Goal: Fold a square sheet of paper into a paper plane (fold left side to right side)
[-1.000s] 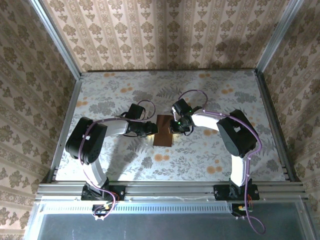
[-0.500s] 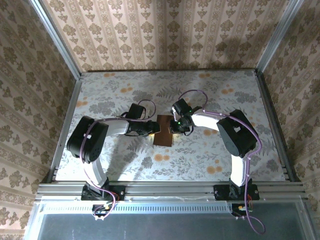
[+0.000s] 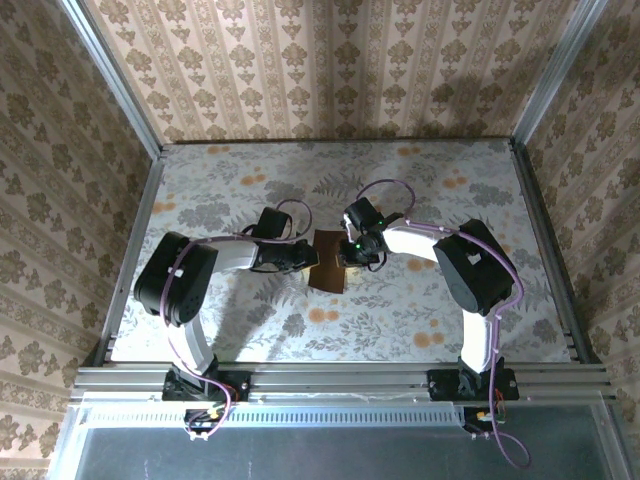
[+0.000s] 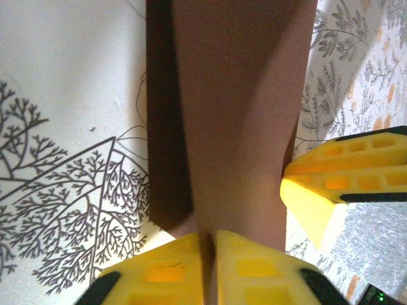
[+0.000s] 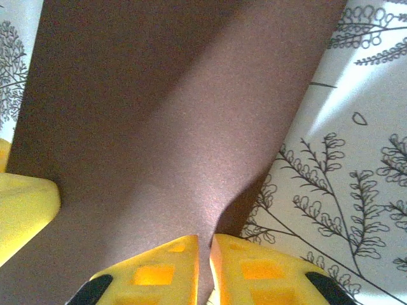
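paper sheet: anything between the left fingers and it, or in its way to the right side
Nothing between them: the left gripper has its fingers shut on the edge of the square sheet of paper. The right gripper is at the opposite edge, where the fold has to land.

Seen from above: a tabletop (image 3: 450, 300) printed with grey ferns and orange blotches, closed in by patterned wallpaper on three sides. Near its middle lies a dark reddish-brown sheet of paper (image 3: 328, 268), longer from near to far than from left to right. Two black arms reach in from the near edge. The left gripper (image 3: 310, 260) meets the paper's left edge, the right gripper (image 3: 345, 254) its right edge.
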Motion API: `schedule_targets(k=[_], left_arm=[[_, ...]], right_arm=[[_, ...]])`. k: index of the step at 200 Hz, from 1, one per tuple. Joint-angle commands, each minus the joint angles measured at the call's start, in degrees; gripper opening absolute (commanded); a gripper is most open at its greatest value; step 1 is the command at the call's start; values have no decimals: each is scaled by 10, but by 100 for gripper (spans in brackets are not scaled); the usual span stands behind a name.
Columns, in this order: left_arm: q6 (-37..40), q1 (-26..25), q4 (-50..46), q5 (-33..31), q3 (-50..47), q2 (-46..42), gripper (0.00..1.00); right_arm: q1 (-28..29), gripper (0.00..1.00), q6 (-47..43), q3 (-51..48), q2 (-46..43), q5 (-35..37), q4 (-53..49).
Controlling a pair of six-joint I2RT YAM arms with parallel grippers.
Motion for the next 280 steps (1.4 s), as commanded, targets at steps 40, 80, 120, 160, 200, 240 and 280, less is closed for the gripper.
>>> schedule_targets(k=[40, 80, 120, 160, 200, 240, 280], left_arm=[[-59, -5, 40, -1, -35, -37, 0], [-110, -11, 85, -5, -73, -63, 0], [-139, -13, 84, -8, -87, -76, 0], [-155, -16, 81, 4, -91, -72, 0], [-159, -17, 78, 6, -88, -68, 0], [-158, -19, 77, 4, -86, -66, 0], [-163, -22, 84, 6, -85, -60, 0]], right_arm=[[1, 28, -37, -34, -66, 24, 10], [8, 38, -68, -131, -173, 52, 83], [80, 54, -116, -224, -266, 125, 141], [203, 70, -192, -267, -285, 230, 189], [280, 83, -246, -257, -242, 325, 201], [297, 86, -272, -219, -187, 344, 200], [306, 81, -291, -182, -144, 375, 205]])
